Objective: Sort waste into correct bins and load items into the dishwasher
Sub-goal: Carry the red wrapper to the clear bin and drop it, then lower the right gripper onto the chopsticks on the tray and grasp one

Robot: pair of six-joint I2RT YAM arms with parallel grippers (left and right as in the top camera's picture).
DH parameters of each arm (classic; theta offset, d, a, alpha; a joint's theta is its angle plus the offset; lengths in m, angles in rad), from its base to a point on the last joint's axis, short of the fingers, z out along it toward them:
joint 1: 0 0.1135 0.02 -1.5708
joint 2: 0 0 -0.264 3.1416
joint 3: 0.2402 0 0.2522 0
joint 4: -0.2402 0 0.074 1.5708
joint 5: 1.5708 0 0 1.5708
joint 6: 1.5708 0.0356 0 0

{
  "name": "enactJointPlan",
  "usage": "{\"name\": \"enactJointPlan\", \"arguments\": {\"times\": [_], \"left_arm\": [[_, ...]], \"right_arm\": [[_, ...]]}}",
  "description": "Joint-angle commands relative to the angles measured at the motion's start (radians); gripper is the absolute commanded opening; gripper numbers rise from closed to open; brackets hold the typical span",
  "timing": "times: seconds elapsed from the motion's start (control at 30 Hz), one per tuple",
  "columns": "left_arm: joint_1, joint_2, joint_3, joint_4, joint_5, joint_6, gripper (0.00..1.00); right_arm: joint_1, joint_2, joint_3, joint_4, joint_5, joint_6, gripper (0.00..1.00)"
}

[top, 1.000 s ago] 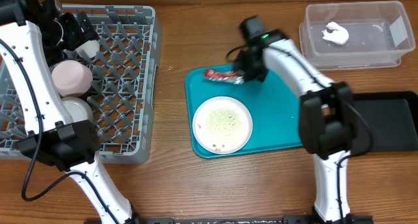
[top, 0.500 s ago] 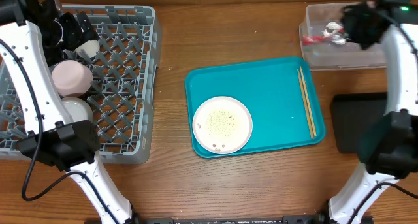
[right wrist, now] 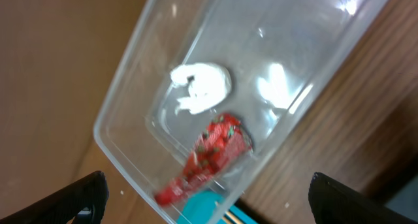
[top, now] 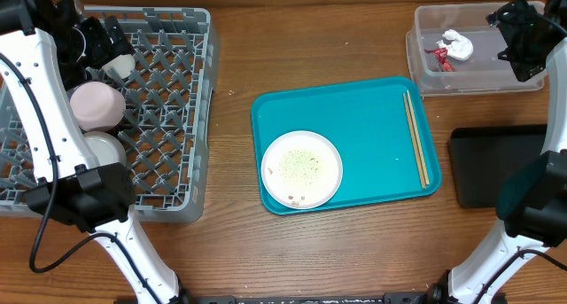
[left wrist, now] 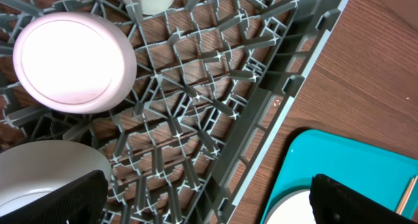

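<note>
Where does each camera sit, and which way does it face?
Overhead: above the table, facing straight down on rack, teal tray, tub; both arms show.
Left wrist: over the rack, facing down; left claw at bottom corners.
Right wrist: over the tub, facing down; right claw likewise.
Overhead and right wrist share wrapper and tissue.

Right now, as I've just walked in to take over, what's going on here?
Two robot arms are clearing a meal. The right fingers hang open over the clear tub, where a red wrapper and a white tissue lie. The left fingers are open above the grey rack, which holds two bowls and a cup. A crumb-strewn plate and chopsticks sit on the teal tray.
</note>
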Motion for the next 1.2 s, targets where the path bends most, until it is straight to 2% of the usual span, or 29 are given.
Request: {"name": "enactJointPlan", "arguments": {"times": [0.0, 0.1, 0.37, 0.57, 0.67, 0.87, 1.0, 1.17], "left_arm": [[0.003, -0.032, 0.001, -0.002, -0.003, -0.011, 1.00], [0.003, -0.032, 0.001, -0.002, -0.003, -0.011, 1.00], [0.003, -0.032, 0.001, -0.002, -0.003, -0.011, 1.00], [0.003, -0.032, 0.001, -0.002, -0.003, -0.011, 1.00], [0.003, -0.032, 0.001, -0.002, -0.003, -0.011, 1.00], [0.003, -0.032, 0.001, -0.002, -0.003, -0.011, 1.00], [0.003, -0.032, 0.001, -0.002, -0.003, -0.011, 1.00], [0.003, -0.032, 0.001, -0.002, -0.003, -0.011, 1.00]], "right_arm": [[0.019, 0.000, 0.003, -0.039, 0.004, -0.011, 1.00], [0.039, 0.000, 0.002, -0.100, 0.003, -0.017, 1.00], [0.142, 0.000, -0.003, -0.177, -0.061, -0.270, 1.00], [0.243, -0.005, -0.003, -0.179, -0.061, -0.276, 0.99], [0.276, -0.015, -0.003, -0.192, -0.050, -0.272, 0.91], [0.286, -0.049, -0.003, -0.261, -0.051, -0.278, 0.93], [0.290, -0.050, -0.003, -0.388, -0.182, -0.513, 1.00], [0.294, -0.047, -0.003, -0.529, -0.164, -0.618, 0.99]]}}
